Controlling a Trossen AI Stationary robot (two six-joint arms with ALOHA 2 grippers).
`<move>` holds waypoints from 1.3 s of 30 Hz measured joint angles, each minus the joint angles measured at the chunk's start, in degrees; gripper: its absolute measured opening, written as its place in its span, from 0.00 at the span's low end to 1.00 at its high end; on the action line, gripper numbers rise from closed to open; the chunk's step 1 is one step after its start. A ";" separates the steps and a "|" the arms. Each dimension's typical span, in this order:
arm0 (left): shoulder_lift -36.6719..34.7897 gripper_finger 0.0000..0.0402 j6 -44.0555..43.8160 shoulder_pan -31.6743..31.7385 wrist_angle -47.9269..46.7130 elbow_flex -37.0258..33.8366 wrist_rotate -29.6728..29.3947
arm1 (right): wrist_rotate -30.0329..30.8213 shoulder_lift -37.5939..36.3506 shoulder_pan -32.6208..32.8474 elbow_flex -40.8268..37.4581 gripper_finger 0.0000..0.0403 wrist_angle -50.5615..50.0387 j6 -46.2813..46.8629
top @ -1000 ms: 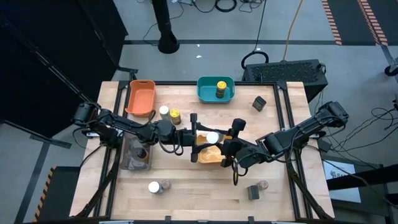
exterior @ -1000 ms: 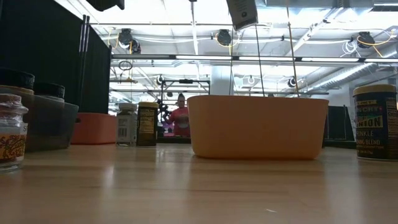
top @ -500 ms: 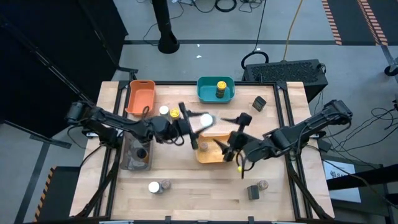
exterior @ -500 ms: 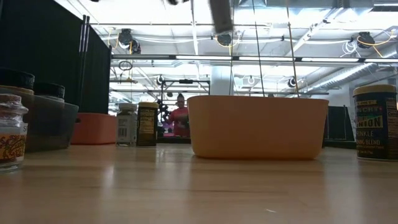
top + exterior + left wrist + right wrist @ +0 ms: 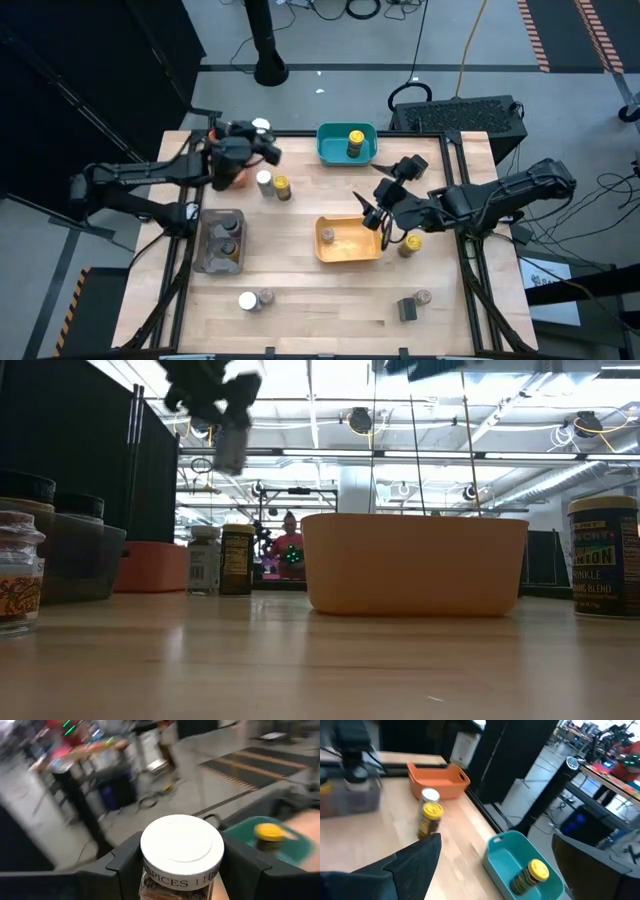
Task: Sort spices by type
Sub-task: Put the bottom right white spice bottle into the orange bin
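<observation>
My left gripper [image 5: 257, 136] is high over the table's far left, beside the orange bin [image 5: 214, 162], shut on a white-lidded spice jar [image 5: 181, 846]. My right gripper [image 5: 374, 203] stands open and holds nothing, just beyond the yellow bin [image 5: 350, 241]. The teal bin [image 5: 347, 145] holds a yellow-lidded jar [image 5: 355, 140]. A white-lidded jar [image 5: 264, 179] and a yellow-lidded jar [image 5: 282, 186] stand on their bases between the orange and yellow bins. The grey bin [image 5: 222, 241] holds jars. My left gripper pinches the jar between its two fingers [image 5: 124, 865], one on each side of the jar's body just below the white lid [image 5: 150, 880]. The fingers lie about level. The jar stands upright in the hold, lid up, lifted clear of the table.
Two jars [image 5: 256, 299] stand near the front edge at left; a jar [image 5: 423, 297] and a dark box [image 5: 406, 309] stand at front right. Another dark box [image 5: 416, 165] is at far right. A yellow-lidded jar [image 5: 408, 243] stands right of the yellow bin.
My left gripper has swung with the white-lidded jar from above the yellow bin toward the table's far left, tipping from downward to about level. My right gripper has drawn back from the jar toward the far right.
</observation>
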 joint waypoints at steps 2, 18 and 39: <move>-0.49 0.53 -3.48 3.04 -4.75 -0.01 -0.55 | -0.10 0.00 -1.41 -1.59 0.90 0.48 0.02; -0.05 0.53 -28.34 17.48 -14.85 -9.08 -2.10 | -1.89 -0.39 -4.65 -4.50 0.90 1.75 3.57; 0.14 0.55 -33.92 19.63 -6.62 -19.45 -12.95 | -1.85 -0.37 -4.64 -4.50 0.90 1.71 3.46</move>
